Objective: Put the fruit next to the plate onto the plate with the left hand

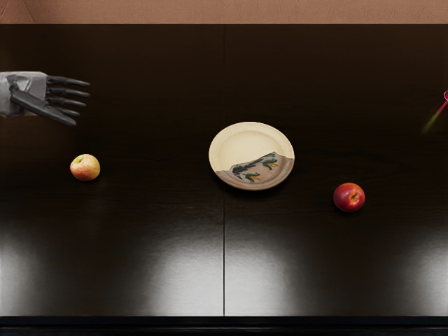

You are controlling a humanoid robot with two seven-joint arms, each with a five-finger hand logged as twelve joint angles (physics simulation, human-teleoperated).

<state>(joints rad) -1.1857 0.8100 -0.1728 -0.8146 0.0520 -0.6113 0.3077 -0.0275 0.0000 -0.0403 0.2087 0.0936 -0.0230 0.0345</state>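
Table [140,266]: dark, glossy, fills nearly the whole view, with a thin seam running from 12 to 6 o'clock through its middle. Plate [241,143]: round, cream with a brown painted band on its near side, lies flat at the centre. Left hand [42,96]: grey, comes in from the left edge at 10 o'clock of the plate; fingers [70,92] straight and close together, holding nothing. Red fruit [348,197]: on the table at 4 o'clock of the plate, near it, not touching. Yellow fruit [85,167]: on the table at 9 o'clock of the plate, well apart from it, at 5 o'clock of the hand. Streak [437,115]: pink and green, at the right edge, 2 o'clock of the plate; too blurred to identify.
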